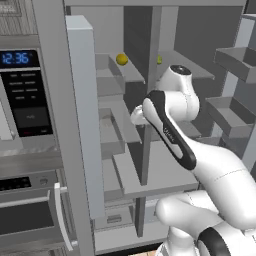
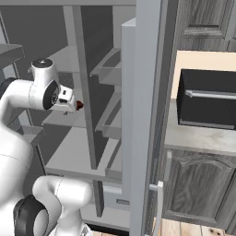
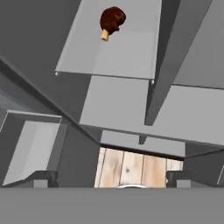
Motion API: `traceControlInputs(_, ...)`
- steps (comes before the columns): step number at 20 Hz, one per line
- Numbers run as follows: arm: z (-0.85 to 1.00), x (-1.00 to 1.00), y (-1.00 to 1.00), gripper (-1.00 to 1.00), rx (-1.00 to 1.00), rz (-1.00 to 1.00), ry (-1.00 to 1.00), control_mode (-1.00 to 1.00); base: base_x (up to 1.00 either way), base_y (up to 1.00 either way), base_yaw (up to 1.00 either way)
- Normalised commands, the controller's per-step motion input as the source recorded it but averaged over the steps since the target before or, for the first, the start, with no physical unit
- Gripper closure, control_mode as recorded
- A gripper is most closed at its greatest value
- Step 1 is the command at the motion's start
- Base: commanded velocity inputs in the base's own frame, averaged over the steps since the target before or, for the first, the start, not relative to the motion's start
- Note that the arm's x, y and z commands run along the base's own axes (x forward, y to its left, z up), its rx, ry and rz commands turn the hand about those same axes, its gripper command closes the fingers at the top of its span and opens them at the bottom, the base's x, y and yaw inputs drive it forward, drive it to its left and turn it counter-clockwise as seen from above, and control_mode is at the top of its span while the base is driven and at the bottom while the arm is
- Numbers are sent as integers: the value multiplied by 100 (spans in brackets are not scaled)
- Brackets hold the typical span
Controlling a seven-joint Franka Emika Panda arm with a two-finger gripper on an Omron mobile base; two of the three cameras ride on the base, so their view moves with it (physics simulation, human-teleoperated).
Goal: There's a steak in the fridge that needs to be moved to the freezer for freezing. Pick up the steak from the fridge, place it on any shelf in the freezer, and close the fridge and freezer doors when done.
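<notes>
Steak (image 3: 112, 20) lies on shelf (image 3: 122, 57) in hand view, yellow ball (image 1: 121, 59) in left base view

base views flank open fridge (image 1: 150, 30), hand view looks down shelves

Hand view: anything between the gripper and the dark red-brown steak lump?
Nothing visible. The dark red-brown steak lies on a flat pale grey shelf. Between it and the open two-finger gripper there is just bare shelf and air.

Glossy white rounded arm (image 1: 210, 170), black joint bands, dark end caps
</notes>
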Motion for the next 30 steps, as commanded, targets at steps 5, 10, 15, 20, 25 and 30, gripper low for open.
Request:
traceControlInputs(5,-45,27,21,-100,6,9,-2,-100,0,0,0)
traceControlInputs(10,-43,36,15,-100,3,8,-9,-100,0,0,0)
traceControlInputs(15,-24,36,31,-100,0,0,-13,-100,0,0,0)
traceControlInputs(20,-1,33,1,-100,0,0,-1,-100,0,0,0)
traceControlInputs(25,-6,30,2,-100,0,0,0,-100,0,0,0)
traceControlInputs(30,-7,37,9,-100,0,0,0,-100,0,0,0)
